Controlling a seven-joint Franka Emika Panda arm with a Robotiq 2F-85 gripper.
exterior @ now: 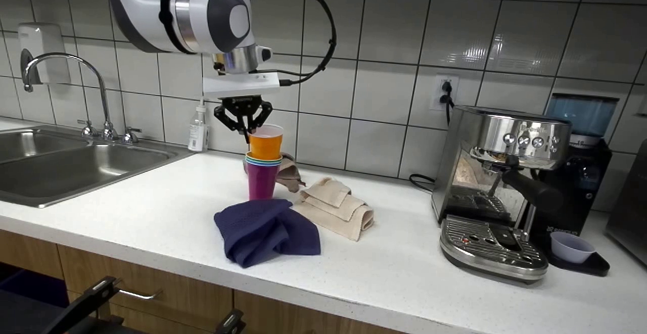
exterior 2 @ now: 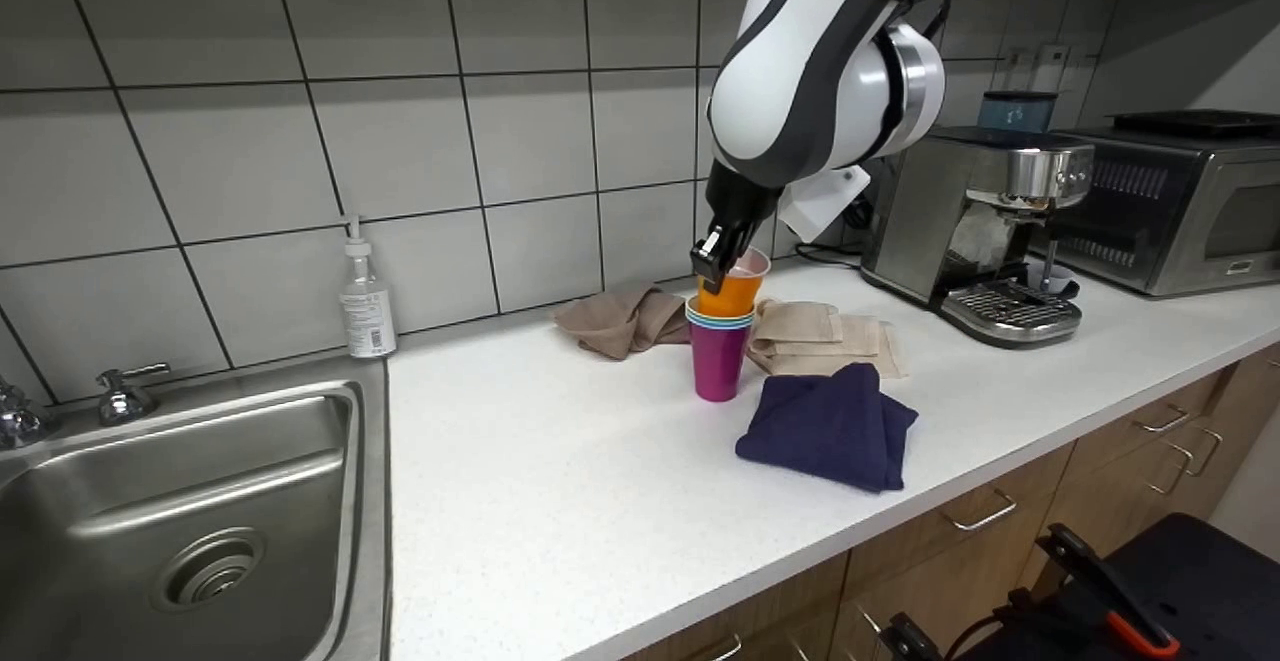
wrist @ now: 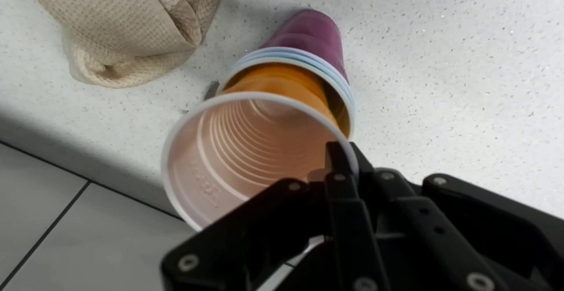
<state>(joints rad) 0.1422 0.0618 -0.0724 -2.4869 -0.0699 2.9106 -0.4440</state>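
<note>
In an exterior view we see the arm [exterior: 146,15] slope down from the upper edge to its rounded wrist, then bend so that the last joint drops nearly upright. Below it we find a level white housing [exterior: 241,84], and under that the black gripper [exterior: 246,136], aimed down toward the counter [exterior: 151,212]. A black cable [exterior: 331,36] arcs out in a wide loop from the arm to the housing.

In the wrist view we make out the fingers drawn together, pinching the wall of the orange cup [wrist: 260,150] at its rim, one finger inside and one outside. We see the orange cup mouth up and tilted a little, its lower part inside the top of a stack of cups [exterior: 262,182] whose outermost cup is magenta.

In both exterior views we see three cloths about the stack: a navy cloth [exterior: 265,230], a beige cloth [exterior: 333,207] and a brown cloth [exterior 2: 630,321] near the wall. Well apart from them stands the espresso machine [exterior: 510,142].
</note>
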